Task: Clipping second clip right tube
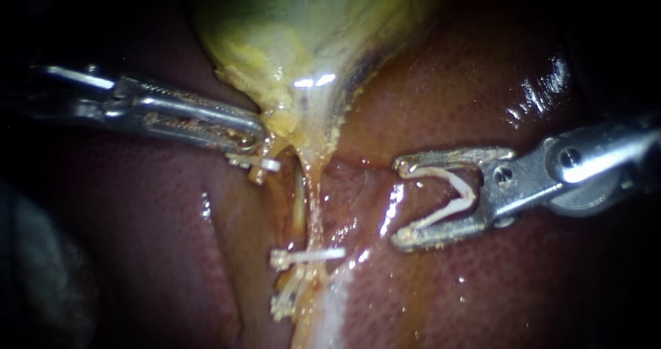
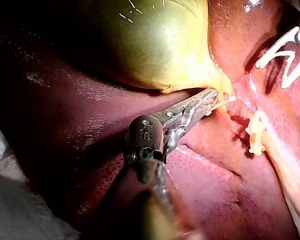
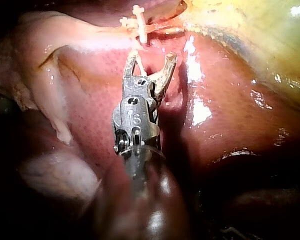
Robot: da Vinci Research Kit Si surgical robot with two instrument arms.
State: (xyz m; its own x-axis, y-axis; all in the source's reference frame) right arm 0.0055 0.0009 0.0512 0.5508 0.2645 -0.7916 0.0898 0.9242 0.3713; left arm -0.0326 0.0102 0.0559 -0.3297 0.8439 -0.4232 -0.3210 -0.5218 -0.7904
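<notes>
White open clip [image 1: 471, 196], a V with its mouth facing left, sits in my right instrument [image 1: 401, 201]. The jaws stand wide apart, and each leg of the clip lies along the inner face of one jaw, so both jaws bear on it. It hangs over the liver [image 1: 482, 94], to the right of the tube [image 1: 315, 215] and clear of it; no part of the tube lies inside the V. The right wrist view shows the same spread jaws of the right instrument [image 3: 150, 60] just short of the pale tissue ahead.

The tube runs from the neck of the gallbladder [image 1: 296, 32] toward the near side as a thin pale strand. I cannot tell from the endoscope view whether it is the right tube. Three closed clips show along this tissue: an upper clip [image 1: 255, 162] at the far left, a middle clip [image 1: 306, 256] lying crosswise, and a lower clip [image 1: 284, 302] nearest the camera. The open clip is level with the stretch between the upper and middle clips.

My left instrument [image 1: 251, 134] comes in from the left with its jaws pressed together on the yellow edge of the gallbladder neck, just beside the upper clip. The left wrist view shows the left instrument [image 2: 210, 100] in the same grip.
</notes>
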